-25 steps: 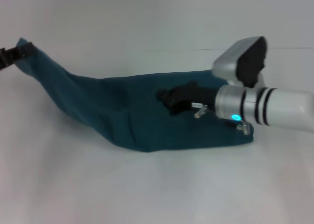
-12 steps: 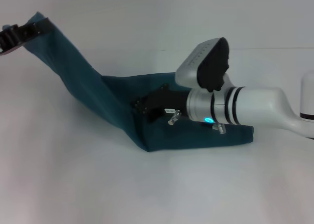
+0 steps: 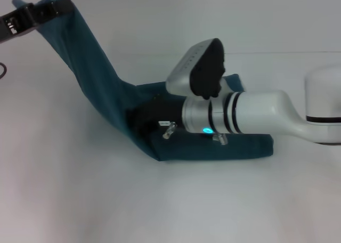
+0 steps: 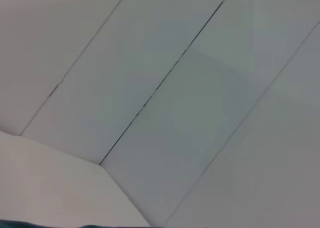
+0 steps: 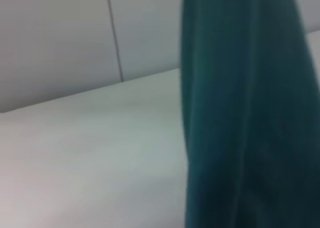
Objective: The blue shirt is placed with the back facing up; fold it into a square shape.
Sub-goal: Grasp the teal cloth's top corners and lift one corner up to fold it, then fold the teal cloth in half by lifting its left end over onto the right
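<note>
Teal fabric climbs to the upper left of the head frame, where the left tool (image 3: 50,8) is clamped on one end of the blue shirt (image 3: 98,86) and holds it high off the bench (image 3: 80,200). That grip looks chosen to lift one end clear so it can be carried over the rest as a fold. From the pinched end the cloth hangs as a taut, slanting band down toward the centre of the frame, and its tension suggests the far end is anchored.

Moving right, the band meets the part of the shirt that lies flat on the bench at lower centre, a low dark slab whose right edge ends just under the white forearm. At the bend, the right tool (image 3: 143,121) sits low against the fabric, apparently pressing the flat part down to give the fold a line to turn on; its black end blends into the dark cloth, so whether its fingers are apart or together cannot be told. The white right arm stretches from there to the right edge of the frame.

The right wrist view shows a teal sheet hanging down the right part of its frame over pale bench. The left wrist view shows mostly wall panels, with a teal sliver at its bottom edge.

The fold seems midway.
</note>
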### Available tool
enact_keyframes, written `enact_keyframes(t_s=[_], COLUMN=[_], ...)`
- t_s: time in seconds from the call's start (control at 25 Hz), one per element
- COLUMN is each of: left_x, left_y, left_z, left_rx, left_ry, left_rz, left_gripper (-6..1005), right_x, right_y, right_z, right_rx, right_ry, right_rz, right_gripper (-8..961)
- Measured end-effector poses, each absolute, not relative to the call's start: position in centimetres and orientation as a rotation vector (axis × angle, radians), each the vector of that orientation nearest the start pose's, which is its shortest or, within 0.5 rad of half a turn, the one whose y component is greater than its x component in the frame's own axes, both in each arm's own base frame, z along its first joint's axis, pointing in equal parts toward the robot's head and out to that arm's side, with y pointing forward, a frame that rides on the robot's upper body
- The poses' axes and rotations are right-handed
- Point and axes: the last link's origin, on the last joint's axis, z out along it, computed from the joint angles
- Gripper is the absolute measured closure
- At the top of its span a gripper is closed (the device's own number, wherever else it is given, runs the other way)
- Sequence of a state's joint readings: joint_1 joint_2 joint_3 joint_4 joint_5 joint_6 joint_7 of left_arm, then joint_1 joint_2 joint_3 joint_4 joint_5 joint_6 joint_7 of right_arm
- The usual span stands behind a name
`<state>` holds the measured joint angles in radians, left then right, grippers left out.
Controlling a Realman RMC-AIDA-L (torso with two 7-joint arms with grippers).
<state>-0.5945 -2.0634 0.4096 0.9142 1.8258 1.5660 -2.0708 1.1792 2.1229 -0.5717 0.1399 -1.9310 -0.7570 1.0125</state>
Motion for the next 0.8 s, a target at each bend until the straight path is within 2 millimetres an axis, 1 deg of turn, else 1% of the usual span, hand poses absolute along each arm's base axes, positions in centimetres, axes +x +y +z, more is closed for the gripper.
enact_keyframes(t_s=[0.28, 0.36, 0.44, 0.52, 0.6, 0.64, 0.68, 0.8], left_x=[-22.6, -22.6, -22.7, -22.9, -23.1, -23.2, -23.2, -23.1], left_y=[38.0, 38.0, 38.0, 37.9, 37.8, 37.7, 37.6, 37.4], left_z=[11.6, 11.5, 11.3, 11.1, 10.7, 10.6, 10.4, 9.6], left_rx=[-2.213, -2.214, -2.215, -2.216, -2.218, -2.218, -2.22, -2.231], left_ry=[-1.121, -1.123, -1.126, -1.13, -1.137, -1.14, -1.145, -1.153], left_rz=[-1.207, -1.207, -1.207, -1.208, -1.208, -1.208, -1.208, -1.218], left_gripper=[981, 980, 980, 980, 975, 971, 966, 953], right_x=[10.7, 10.6, 11.0, 12.1, 13.8, 15.8, 15.8, 18.9], right_y=[39.4, 39.4, 39.6, 40.0, 40.4, 40.7, 40.7, 40.9], right_z=[-16.1, -16.2, -16.1, -15.6, -14.8, -13.8, -13.8, -11.5], right_rx=[-2.785, -2.782, -2.756, -2.706, -2.645, -2.586, -2.586, -2.484], right_ry=[0.444, 0.452, 0.482, 0.529, 0.582, 0.632, 0.632, 0.705], right_rz=[0.462, 0.469, 0.47, 0.472, 0.474, 0.492, 0.492, 0.572], right_gripper=[934, 934, 936, 940, 944, 944, 944, 944])
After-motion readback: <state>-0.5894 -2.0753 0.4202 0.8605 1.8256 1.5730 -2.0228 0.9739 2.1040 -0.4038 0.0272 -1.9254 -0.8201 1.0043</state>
